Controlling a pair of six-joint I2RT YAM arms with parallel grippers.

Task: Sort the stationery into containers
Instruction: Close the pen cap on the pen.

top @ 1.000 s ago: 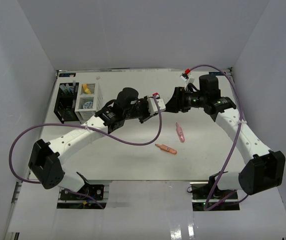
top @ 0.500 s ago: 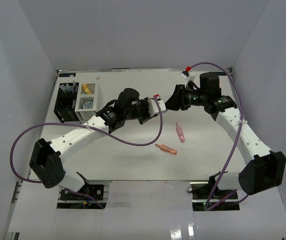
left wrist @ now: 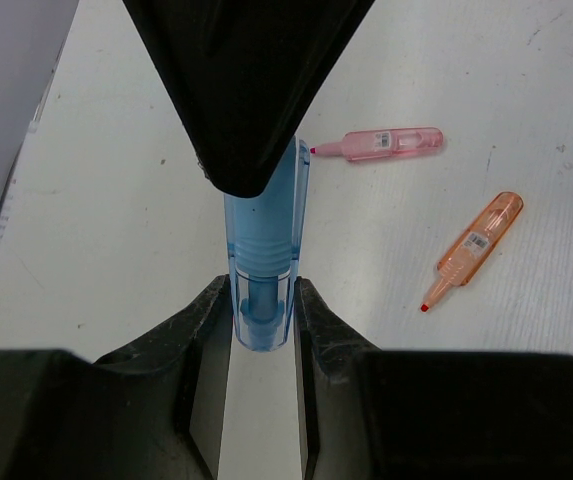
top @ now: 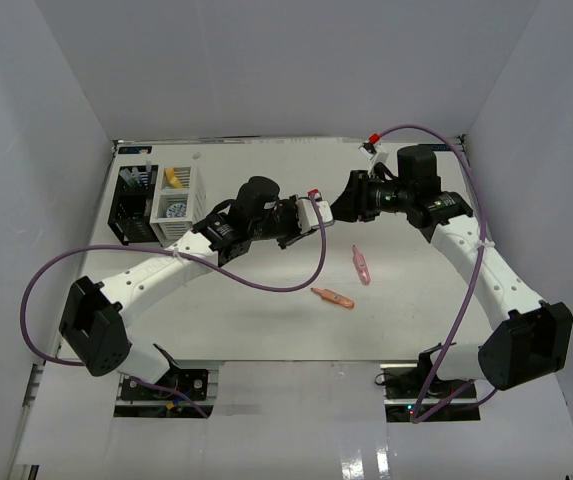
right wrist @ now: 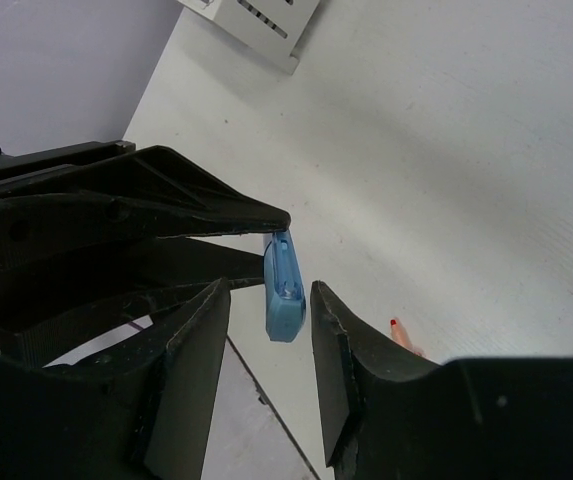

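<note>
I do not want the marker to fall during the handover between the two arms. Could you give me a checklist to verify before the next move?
1. The left end effector clamps the blue marker by one end: ok.
2. The marker's free end lies between the fingers of the right end effector: ok.
3. Those fingers touch the marker: not ok, a gap shows on each side.
4. The pink marker and orange marker lie loose, clear of both arms: ok.
5. The white organizer and black organizer stand upright at the far left: ok.
6. Room left inside the organizers: cannot tell.
</note>
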